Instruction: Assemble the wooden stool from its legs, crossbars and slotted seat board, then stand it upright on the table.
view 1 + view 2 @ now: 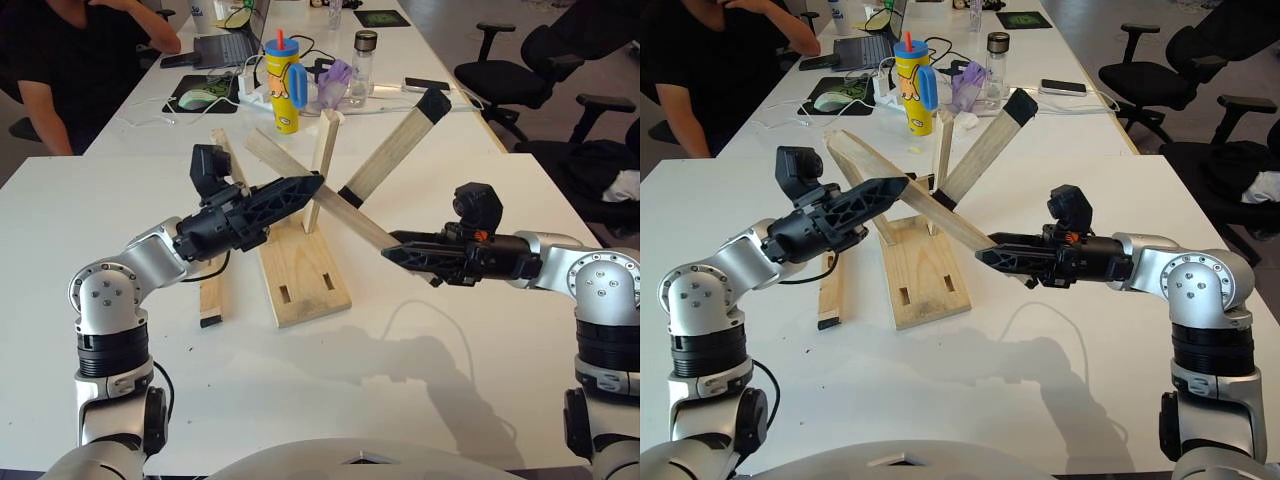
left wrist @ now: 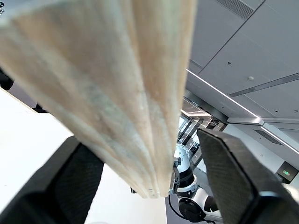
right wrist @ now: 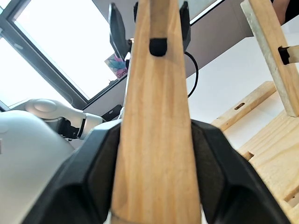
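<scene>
The slotted seat board (image 1: 300,275) lies flat in the middle of the white table. A thin leg (image 1: 325,150) stands upright on its far end. A black-tipped leg (image 1: 395,150) leans up to the right beside it. A long leg (image 1: 355,222) runs diagonally above the board. My right gripper (image 1: 392,250) is shut on that leg's lower right end (image 3: 156,116). My left gripper (image 1: 310,187) straddles the same leg (image 2: 107,70) higher up. One finger (image 2: 79,182) touches the wood, the other (image 2: 233,177) stands off with a gap. Another leg (image 1: 210,295) lies flat, left of the board.
On the table behind stand a yellow cup (image 1: 283,85) and a clear bottle (image 1: 362,55), with a laptop (image 1: 225,45) and cables. Office chairs (image 1: 520,60) stand to the right. The near half of the white table (image 1: 330,400) is bare.
</scene>
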Available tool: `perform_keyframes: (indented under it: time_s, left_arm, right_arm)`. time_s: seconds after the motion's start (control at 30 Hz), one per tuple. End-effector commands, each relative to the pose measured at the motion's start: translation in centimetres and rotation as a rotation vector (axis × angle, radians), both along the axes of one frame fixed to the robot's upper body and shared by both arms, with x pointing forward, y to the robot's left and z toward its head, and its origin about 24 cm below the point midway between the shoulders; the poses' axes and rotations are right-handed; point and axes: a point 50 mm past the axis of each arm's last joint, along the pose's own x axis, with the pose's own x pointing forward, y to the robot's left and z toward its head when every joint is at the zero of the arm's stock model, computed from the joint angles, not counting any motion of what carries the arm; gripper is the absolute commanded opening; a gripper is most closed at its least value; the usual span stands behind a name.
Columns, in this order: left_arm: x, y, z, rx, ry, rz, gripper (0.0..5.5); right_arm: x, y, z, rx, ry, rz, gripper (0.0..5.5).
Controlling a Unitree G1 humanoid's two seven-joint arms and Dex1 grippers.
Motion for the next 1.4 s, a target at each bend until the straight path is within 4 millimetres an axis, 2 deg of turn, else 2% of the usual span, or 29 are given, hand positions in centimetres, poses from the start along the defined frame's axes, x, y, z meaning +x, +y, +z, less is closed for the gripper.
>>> perform_keyframes:
  time_s: [0.03, 0.13, 0.37, 0.4, 0.43, 0.53, 0.63, 0.7, 0.8, 0.93, 1.03, 1.17, 1.27, 1.4]
  left_arm:
    - [-0.2, 0.0, -0.1, 0.033, 0.003, -0.026, 2.52]
    - [-0.3, -0.1, -0.1, 0.035, 0.005, -0.036, 2.06]
    - [-0.4, 0.5, -0.8, 0.068, 0.018, -0.020, 2.02]
    - [-0.4, 0.7, -0.8, 0.073, 0.017, -0.011, 2.02]
    - [-0.4, 1.0, -0.7, 0.076, 0.015, 0.000, 2.02]
    - [-0.4, 2.3, -0.6, 0.100, 0.008, 0.055, 2.02]
    - [-0.8, 4.6, -0.3, 0.134, 0.013, 0.113, 2.02]
    - [-1.0, 6.1, 0.1, 0.168, 0.010, 0.143, 2.02]
    - [-1.0, 8.2, 1.4, 0.233, -0.024, 0.179, 2.02]
    - [-0.5, 9.9, 2.9, 0.285, -0.068, 0.206, 2.02]
    - [-0.3, 10.3, 3.6, 0.306, -0.102, 0.213, 2.02]
    - [0.3, 10.2, 3.3, 0.354, -0.134, 0.240, 2.02]
    - [0.6, 10.0, 3.4, 0.351, -0.164, 0.253, 2.02]
    - [0.6, 9.8, 2.7, 0.408, -0.185, 0.262, 2.02]
  right_arm:
    - [-0.5, -0.6, -0.3, -0.008, 0.025, 0.005, 2.07]
    - [-0.7, -0.7, -0.5, -0.010, 0.030, 0.014, 2.07]
    - [-0.6, -0.8, -0.7, -0.047, -0.033, -0.003, 2.07]
    - [-0.4, -1.0, -0.8, -0.036, -0.009, -0.015, 2.44]
    - [-0.4, -1.1, -0.8, -0.020, 0.001, -0.019, 2.55]
    - [0.0, -1.9, -0.6, -0.001, -0.004, -0.058, 3.08]
    - [0.0, -2.8, -1.2, -0.036, -0.049, -0.131, 3.11]
    - [-0.2, -2.8, -2.7, -0.141, -0.105, -0.173, 3.11]
    - [-0.6, -1.4, -6.5, -0.440, -0.349, -0.170, 3.11]
    - [-0.9, 1.9, -8.3, -0.560, -0.688, -0.108, 3.11]
    - [-1.0, 3.9, -10.0, -0.636, -0.930, -0.055, 3.11]
    - [-1.0, 5.6, -12.3, -0.661, -1.010, -0.003, 3.11]
    - [-0.5, 6.2, -13.5, -0.691, -1.060, 0.019, 3.11]
    - [1.2, 6.9, -14.4, -0.732, -1.111, -0.040, 3.11]
